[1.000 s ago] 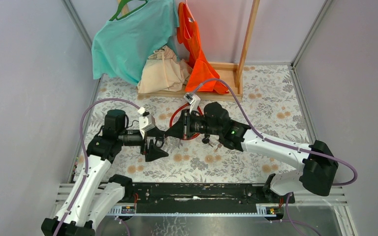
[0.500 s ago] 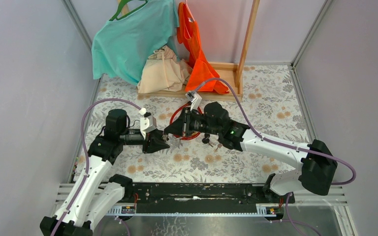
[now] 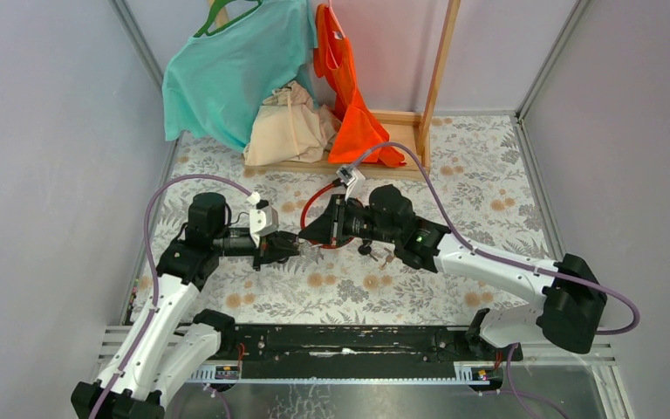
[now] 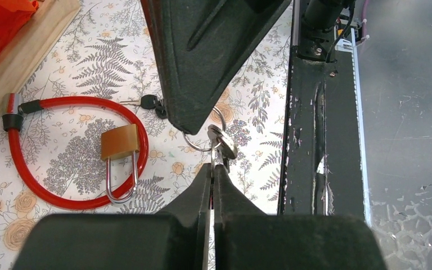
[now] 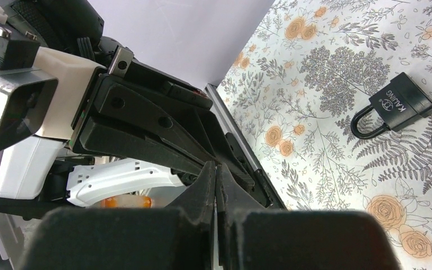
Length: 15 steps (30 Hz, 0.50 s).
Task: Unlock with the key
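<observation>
So far, only the first part seemed done. On the left, the left gripper (image 4: pixel 212 169) was shut tight on the key (image 4: pixel 223 143), which was held up above the table (image 4: pixel 256 107). The key was hung on a ring (image 4: pixel 191 146), and the ring looked to be pinched by the right gripper (image 4: pixel 194 107), whose fingers were pressed together. Further right, the brass lock (image 4: pixel 119 142) was seen lying flat inside the red cable (image 4: pixel 14 157) loop, with its bar snapped shut. A black lock (image 5: pixel 396 104) was seen shut too. No key was put in yet. The key had to be brought down, pushed in and turned.
</observation>
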Tool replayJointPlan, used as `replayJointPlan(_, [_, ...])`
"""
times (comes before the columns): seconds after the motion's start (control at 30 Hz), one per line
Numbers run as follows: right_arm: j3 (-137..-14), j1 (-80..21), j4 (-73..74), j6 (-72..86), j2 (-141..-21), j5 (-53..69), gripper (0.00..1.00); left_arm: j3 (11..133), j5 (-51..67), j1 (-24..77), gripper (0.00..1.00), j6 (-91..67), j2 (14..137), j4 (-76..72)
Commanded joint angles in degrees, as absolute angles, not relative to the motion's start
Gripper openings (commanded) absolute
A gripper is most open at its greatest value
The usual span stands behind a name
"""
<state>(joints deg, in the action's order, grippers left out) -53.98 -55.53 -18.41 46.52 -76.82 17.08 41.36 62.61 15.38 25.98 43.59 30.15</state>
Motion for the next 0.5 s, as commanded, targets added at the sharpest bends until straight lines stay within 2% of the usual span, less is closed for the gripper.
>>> replayJointPlan(0.0, [-54.2,-54.5,-19.5,44.4,-73.7,17.3,0.00,43.2,62.9,15.6,0.00,27.6,43.7,30.3])
replayJointPlan(0.07, [-54.5,-54.4,-17.9,42.0,-73.2,18.2,0.08,43.8,63.2,15.6,0.00,27.8,44.1,31.3])
replayJointPlan(0.1, [-54.7,-54.2,-16.9,40.6,-73.0,19.1,0.20,44.2,63.4,15.7,0.00,27.9,44.4,32.1])
replayJointPlan(0.17, [-55.6,-53.5,-14.5,37.3,-72.9,22.3,0.57,46.0,64.4,15.6,0.00,30.4,45.7,35.5])
replayJointPlan(0.2, [-56.2,-53.0,-13.1,34.9,-72.9,24.0,0.68,46.9,64.7,15.6,0.00,31.6,46.4,37.2])
replayJointPlan(0.23, [-56.8,-52.4,-11.7,34.0,-72.7,25.0,0.75,47.8,64.8,15.6,0.00,33.4,47.2,38.9])
replayJointPlan(0.3, [-57.9,-51.5,-10.0,30.4,-72.2,26.6,0.81,49.6,64.6,15.8,0.00,37.6,48.7,42.8])
replayJointPlan(0.47, [-62.9,-50.9,-5.5,24.6,-73.8,29.8,0.80,53.6,63.6,16.7,0.00,43.5,52.7,49.8])
